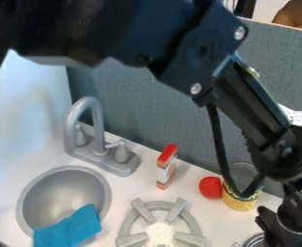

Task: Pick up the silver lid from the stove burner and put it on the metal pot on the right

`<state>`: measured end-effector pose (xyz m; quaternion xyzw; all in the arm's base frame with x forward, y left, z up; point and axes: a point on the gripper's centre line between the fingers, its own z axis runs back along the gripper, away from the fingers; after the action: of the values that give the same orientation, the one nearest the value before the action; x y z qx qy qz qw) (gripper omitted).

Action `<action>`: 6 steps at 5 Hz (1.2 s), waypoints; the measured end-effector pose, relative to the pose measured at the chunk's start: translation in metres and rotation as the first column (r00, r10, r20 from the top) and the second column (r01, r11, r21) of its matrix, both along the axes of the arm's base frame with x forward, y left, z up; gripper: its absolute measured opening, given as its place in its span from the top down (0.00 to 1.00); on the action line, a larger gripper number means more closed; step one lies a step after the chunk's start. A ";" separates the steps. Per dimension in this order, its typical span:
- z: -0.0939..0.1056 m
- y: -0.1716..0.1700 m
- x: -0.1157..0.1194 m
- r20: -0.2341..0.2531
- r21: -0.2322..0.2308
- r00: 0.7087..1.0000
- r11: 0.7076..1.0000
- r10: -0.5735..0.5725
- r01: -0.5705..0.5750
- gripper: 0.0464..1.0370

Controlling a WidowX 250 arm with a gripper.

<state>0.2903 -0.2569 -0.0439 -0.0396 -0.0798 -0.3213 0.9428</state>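
Cloth [69, 229] part in sink [56, 195], jar [244, 170] w/ yellow bits [237, 202], hand [283, 227] opening/hold unclear

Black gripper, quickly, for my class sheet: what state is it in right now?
Gripper: at the lower right, by a round metal rim; open or closed, holding or empty, cannot be told.

Jar [237, 204]: clear up top, yellow speckled btm, upright, nr tabletop's [191, 182] back edge, twd R end; partly hidden, can't tell if lidded. Metal item [250, 240]: silver, round rim, closer to tabletop's front edge than jar, also twd R end, apart from jar; mostly hidden, exact type unclear.
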 end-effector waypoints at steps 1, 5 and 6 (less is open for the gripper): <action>-0.003 0.001 0.000 -0.002 0.004 1.000 1.000 0.001 -0.001 0.72; -0.008 -0.013 0.013 0.005 0.009 1.000 1.000 -0.004 0.004 0.72; -0.009 -0.015 0.016 0.010 0.011 1.000 1.000 -0.001 0.001 0.72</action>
<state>0.3064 -0.2718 -0.0525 -0.0327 -0.0827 -0.3226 0.9424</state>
